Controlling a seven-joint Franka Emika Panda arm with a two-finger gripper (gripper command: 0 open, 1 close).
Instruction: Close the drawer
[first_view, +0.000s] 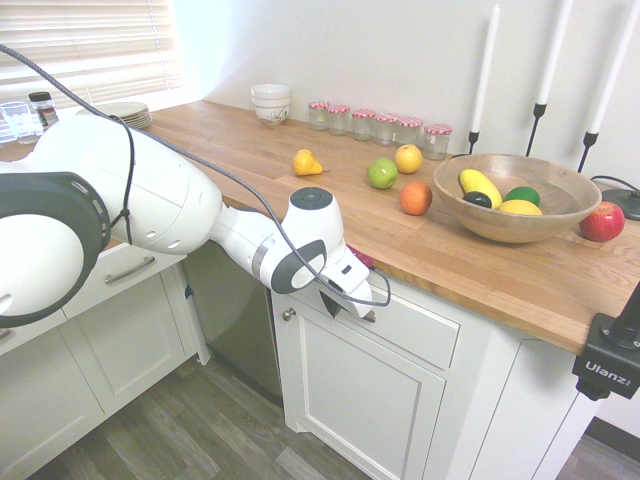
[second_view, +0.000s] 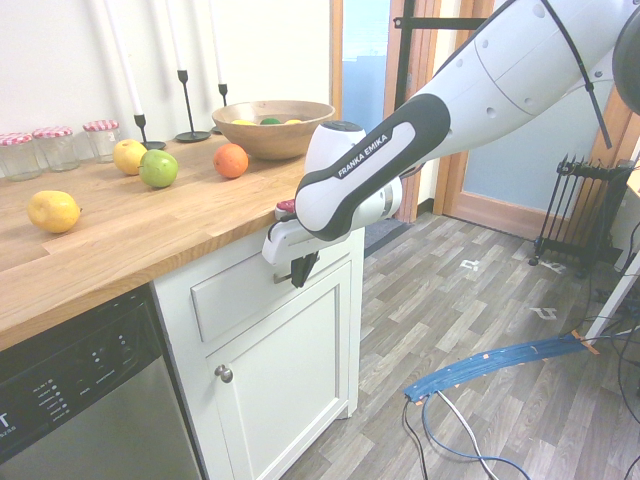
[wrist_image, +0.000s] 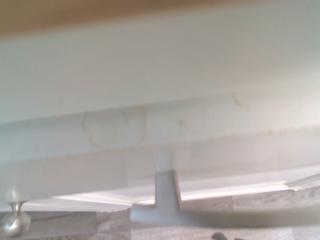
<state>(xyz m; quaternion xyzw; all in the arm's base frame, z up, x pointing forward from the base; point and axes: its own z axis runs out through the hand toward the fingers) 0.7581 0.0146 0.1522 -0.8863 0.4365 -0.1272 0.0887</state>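
The drawer (first_view: 420, 332) sits pushed in under the wooden countertop, its white framed front (second_view: 232, 292) level with the cabinet face and no wood interior showing. My gripper (second_view: 299, 270) is shut, and its dark fingers hang down against the right part of the drawer front, at the handle. From the other side the gripper (first_view: 342, 303) touches the left end of the front. The wrist view is filled by the blurred white drawer front (wrist_image: 160, 120), with the metal handle (wrist_image: 165, 200) close below it.
The cabinet door (second_view: 285, 380) with its round knob (second_view: 223, 373) is right under the drawer. A dishwasher (second_view: 80, 400) stands beside it. The countertop (first_view: 300, 210) carries loose fruit, a wooden bowl (first_view: 515, 200), jars and candlesticks. Other white drawers (first_view: 110, 275) are at the left.
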